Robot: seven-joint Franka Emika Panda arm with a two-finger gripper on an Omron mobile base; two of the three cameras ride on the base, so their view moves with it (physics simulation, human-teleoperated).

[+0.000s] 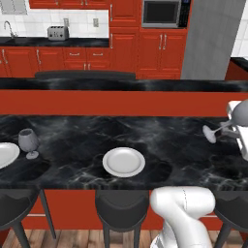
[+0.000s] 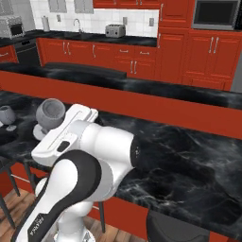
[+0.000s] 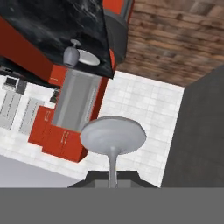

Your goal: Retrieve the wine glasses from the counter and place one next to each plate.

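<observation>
We see two clear greyish wine glasses (image 1: pixel 28 142) (image 1: pixel 227 123), white plates (image 1: pixel 123 162) (image 1: pixel 6 154) on the bar (image 1: pixel 160 145), which is black marbled with white veins over red. Red cabinets (image 1: pixel 160 51), silver toaster (image 1: pixel 57 33), white wall tiles (image 1: pixel 38 22), black stools (image 1: pixel 121 208), brown wood floor (image 1: pixel 72 240).

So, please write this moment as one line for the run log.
held: wine glass, tilted above bar | jaws: shut on stem | placed: other glass by left plate | pending: middle plate
</observation>
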